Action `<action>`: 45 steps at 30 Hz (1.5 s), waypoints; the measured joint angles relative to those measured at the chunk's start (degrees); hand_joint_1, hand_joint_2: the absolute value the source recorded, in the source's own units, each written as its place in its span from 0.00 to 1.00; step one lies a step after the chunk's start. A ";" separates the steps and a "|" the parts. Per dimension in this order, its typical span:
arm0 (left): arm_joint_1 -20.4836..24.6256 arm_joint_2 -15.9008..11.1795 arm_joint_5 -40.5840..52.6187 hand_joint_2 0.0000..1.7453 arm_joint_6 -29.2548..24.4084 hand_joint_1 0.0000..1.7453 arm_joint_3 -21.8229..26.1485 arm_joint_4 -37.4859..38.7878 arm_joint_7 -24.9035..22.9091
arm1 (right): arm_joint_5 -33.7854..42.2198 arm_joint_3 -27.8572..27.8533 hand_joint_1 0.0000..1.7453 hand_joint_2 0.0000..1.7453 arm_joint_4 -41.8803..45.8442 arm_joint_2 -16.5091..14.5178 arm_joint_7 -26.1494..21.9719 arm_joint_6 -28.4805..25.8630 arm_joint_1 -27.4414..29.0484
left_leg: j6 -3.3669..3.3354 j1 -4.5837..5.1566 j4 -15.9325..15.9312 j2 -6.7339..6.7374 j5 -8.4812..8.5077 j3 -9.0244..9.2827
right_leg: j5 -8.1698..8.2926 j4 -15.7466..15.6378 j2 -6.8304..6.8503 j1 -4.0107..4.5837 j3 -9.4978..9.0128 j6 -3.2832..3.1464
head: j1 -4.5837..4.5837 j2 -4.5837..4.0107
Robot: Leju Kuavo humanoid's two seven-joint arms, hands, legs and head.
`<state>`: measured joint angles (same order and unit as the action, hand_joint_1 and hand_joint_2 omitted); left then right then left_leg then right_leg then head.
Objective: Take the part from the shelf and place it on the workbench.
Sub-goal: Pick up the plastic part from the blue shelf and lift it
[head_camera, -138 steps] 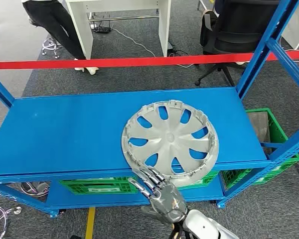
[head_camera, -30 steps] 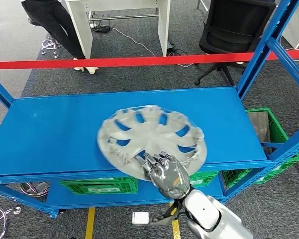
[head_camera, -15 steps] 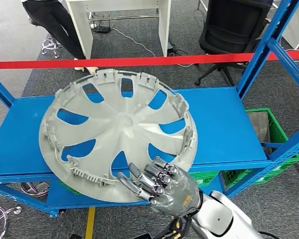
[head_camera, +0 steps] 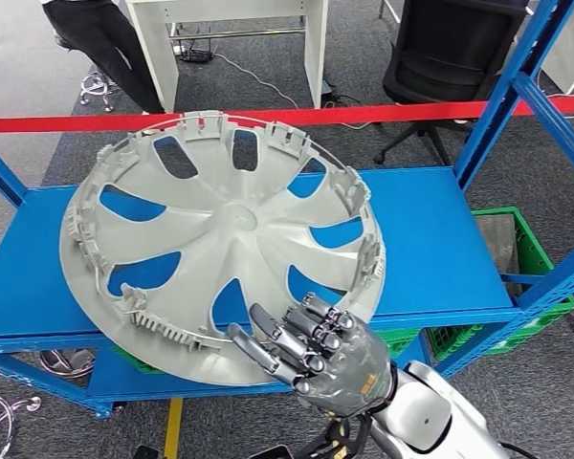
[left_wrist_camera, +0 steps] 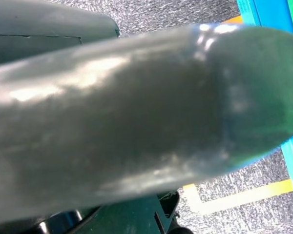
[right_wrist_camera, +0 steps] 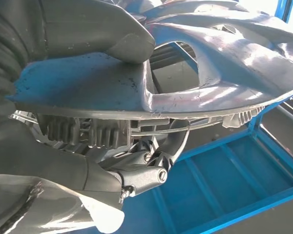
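Observation:
The part is a large silver wheel cover point(head_camera: 226, 239) with curved spokes, lifted off the blue shelf point(head_camera: 429, 239) and tilted, its near rim lowest. My right hand point(head_camera: 327, 359) grips that near rim, fingers laid over the inner face. In the right wrist view the thumb point(right_wrist_camera: 100, 29) presses on one face of the wheel cover point(right_wrist_camera: 219, 53) and the dark fingers point(right_wrist_camera: 137, 170) clamp the ribbed rim from the other side. A blurred grey shape, my left hand point(left_wrist_camera: 137, 122), sits close to the lens in the left wrist view; its fingers cannot be made out.
A red tape point(head_camera: 414, 113) runs across behind the shelf. Blue uprights point(head_camera: 500, 96) frame the right side. Green crates point(head_camera: 522, 249) sit on the lower level. Beyond stand a black chair point(head_camera: 457, 48), a white desk point(head_camera: 233, 29) and a person's legs point(head_camera: 111, 48).
The wheel cover lay flat on the shelf; my right hand took its near rim, and it has risen off the shelf, swung left and come closer, a bit higher than half a second ago.

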<state>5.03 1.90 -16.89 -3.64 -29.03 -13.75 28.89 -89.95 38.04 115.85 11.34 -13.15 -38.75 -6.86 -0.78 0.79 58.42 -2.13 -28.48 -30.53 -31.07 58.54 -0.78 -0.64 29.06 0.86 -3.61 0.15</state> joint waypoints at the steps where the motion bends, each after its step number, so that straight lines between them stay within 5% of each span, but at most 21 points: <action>1: 0.01 0.00 0.20 0.00 -0.14 0.00 -0.01 0.00 0.00 | -0.01 0.05 1.00 1.00 0.01 0.00 0.13 0.00 -0.11 | 0.00 0.00 0.00 0.00 0.00 0.00 | 0.00 0.00 0.00 0.00 0.00 0.00 | 0.00 0.00; 34: 0.08 0.00 3.21 0.00 -0.25 0.00 0.01 0.00 -0.04 | -0.22 0.35 1.00 1.00 2.62 -0.46 0.48 0.00 -1.14 | -0.05 0.17 0.29 0.00 -0.04 -0.11 | 0.13 -0.01 0.00 -0.12 0.02 0.11 | 0.01 0.00; 41: 0.14 -0.08 3.75 0.00 -0.77 0.00 0.01 0.00 -0.04 | -0.26 0.26 1.00 1.00 2.99 -0.54 0.81 0.01 -1.15 | -0.95 0.26 0.30 0.06 0.40 -0.44 | 0.50 -0.13 -0.03 -0.33 0.19 0.96 | 0.03 0.00; 43: 0.26 -0.06 3.99 0.00 -0.86 0.00 0.00 0.00 -0.04 | -0.25 0.22 1.00 1.00 3.33 -0.55 0.89 0.01 -1.21 | -1.48 -0.05 -0.60 0.30 1.17 -0.38 | -0.41 0.69 0.18 -0.28 0.82 1.29 | -0.05 0.00; 45: 0.33 -0.05 4.17 0.00 -0.91 0.00 0.00 0.00 -0.03 | -0.21 0.21 1.00 1.00 3.57 -0.56 0.95 0.00 -1.35 | -1.77 -0.24 -1.09 0.58 1.72 -0.64 | -3.47 5.48 0.45 -0.31 3.17 1.50 | -0.26 0.00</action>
<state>5.36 1.85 -12.71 -4.55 -29.03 -13.75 28.86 -90.16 38.25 119.42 10.78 -12.20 -38.75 -8.21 -2.55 0.55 57.33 -1.55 -26.76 -31.17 -34.55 64.02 -0.33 -0.95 32.23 2.36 -3.87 0.15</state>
